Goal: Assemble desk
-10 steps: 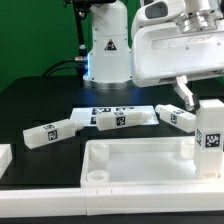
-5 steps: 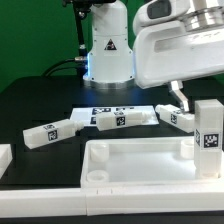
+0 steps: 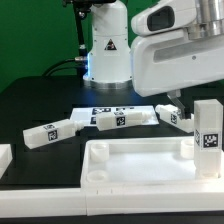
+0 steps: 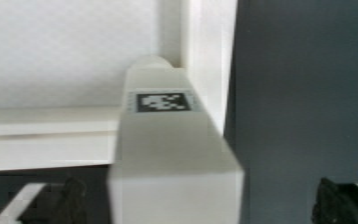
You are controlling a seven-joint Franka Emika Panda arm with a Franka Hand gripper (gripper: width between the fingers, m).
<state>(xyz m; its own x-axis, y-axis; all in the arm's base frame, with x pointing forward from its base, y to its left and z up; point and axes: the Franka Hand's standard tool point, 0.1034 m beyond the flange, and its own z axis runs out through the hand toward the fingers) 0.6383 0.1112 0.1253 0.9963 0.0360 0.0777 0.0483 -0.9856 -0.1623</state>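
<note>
The white desk top (image 3: 150, 183) lies at the front, rim up, with round corner sockets. One tagged leg (image 3: 208, 126) stands upright at its near corner on the exterior view's right. Three more tagged legs lie on the black table behind it: one (image 3: 50, 132) on the exterior view's left, one (image 3: 120, 120) in the middle, one (image 3: 176, 117) on the right. My gripper (image 3: 174, 100) hangs just beside the upright leg. In the wrist view the leg (image 4: 167, 140) sits between my dark fingers (image 4: 23, 204) with a gap on each side; the gripper (image 4: 190, 203) is open. The desk top (image 4: 51, 138) shows behind it.
The marker board (image 3: 108, 107) lies flat behind the loose legs. The arm's white base (image 3: 107, 45) stands at the back. A white bar (image 3: 40, 204) runs along the front edge, and a white piece (image 3: 4, 155) sits at the left edge.
The gripper has turned but barely shifted, staying beside the upright leg. The upright leg and the lying legs have not moved.
</note>
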